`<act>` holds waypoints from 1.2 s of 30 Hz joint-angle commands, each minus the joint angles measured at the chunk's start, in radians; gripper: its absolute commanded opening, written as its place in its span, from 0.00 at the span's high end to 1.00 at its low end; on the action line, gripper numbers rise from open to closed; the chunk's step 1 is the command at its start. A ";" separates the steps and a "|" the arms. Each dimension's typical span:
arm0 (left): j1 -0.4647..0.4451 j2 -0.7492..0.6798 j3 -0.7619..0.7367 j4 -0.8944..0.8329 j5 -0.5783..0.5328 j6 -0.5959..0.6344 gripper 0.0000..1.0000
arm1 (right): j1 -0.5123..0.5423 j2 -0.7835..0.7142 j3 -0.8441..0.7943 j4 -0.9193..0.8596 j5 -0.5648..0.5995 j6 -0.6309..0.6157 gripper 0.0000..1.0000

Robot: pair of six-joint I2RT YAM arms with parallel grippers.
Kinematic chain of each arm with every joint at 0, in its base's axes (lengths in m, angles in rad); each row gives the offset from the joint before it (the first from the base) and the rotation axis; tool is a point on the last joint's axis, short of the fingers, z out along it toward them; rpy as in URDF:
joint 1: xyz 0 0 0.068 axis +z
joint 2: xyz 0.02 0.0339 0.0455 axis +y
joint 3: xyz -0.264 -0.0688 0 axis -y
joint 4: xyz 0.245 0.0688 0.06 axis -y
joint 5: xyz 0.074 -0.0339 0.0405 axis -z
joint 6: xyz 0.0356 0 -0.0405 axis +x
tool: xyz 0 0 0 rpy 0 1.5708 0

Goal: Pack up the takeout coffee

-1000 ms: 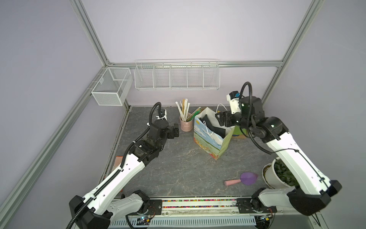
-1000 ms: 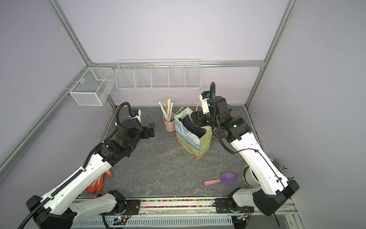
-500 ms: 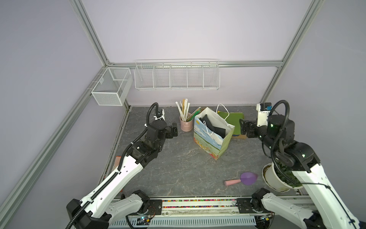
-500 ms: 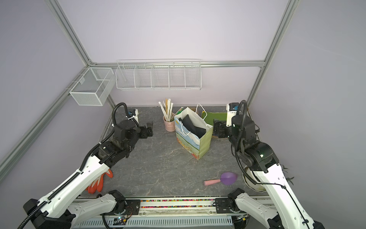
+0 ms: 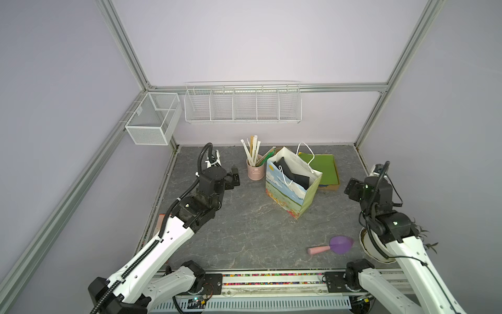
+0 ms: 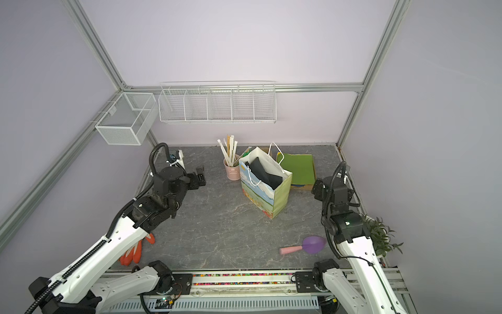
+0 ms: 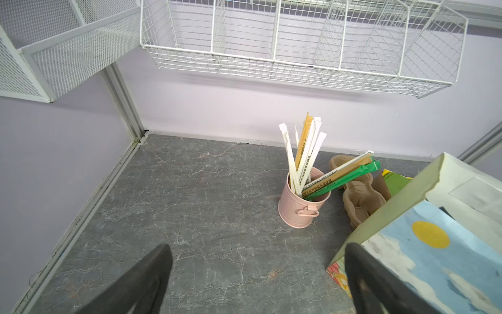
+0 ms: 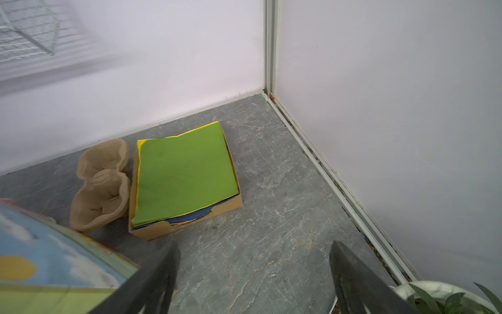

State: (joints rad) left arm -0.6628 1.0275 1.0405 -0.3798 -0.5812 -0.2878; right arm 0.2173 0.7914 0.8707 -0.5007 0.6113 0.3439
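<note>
Hands first: left hand [image 5: 235, 177] gapes wide, nothing in it; right hand [image 5: 351, 188] spread and empty too. And the coffee cup? Can't make it out in any view, only dark shapes inside the paper bag [image 5: 284, 194] standing on the desk [image 5: 244, 231]. Now the left hand hovers near the pink bucket [image 5: 255, 174], facing it, while the right hand hangs on the bag's other side, facing the tray of green paper [image 8: 150, 231].

Matt veined stone-look table [image 5: 244, 231], printed paper bag [image 5: 285, 195], white-coated wire basket [image 5: 241, 119], pink painted metal bucket [image 5: 255, 174], rough pulp cup carrier [image 8: 100, 190].
</note>
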 commanded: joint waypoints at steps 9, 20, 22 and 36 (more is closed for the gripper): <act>0.005 -0.012 -0.120 0.100 -0.097 0.030 0.01 | -0.071 0.107 -0.178 0.309 0.103 -0.024 0.11; 0.005 0.023 -0.173 0.174 -0.097 0.073 0.01 | -0.136 0.427 -0.307 0.719 0.056 -0.170 0.11; 0.006 0.026 -0.180 0.180 -0.097 0.072 0.01 | -0.154 0.468 -0.331 0.792 -0.016 -0.189 0.11; 0.100 0.058 -0.205 0.202 -0.036 0.004 0.01 | -0.177 0.716 -0.444 1.298 -0.308 -0.351 0.11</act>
State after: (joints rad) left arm -0.5842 1.0767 0.8501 -0.1986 -0.6380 -0.2539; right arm 0.0456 1.4612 0.4709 0.5812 0.3679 0.0578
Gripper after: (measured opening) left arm 0.989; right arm 0.887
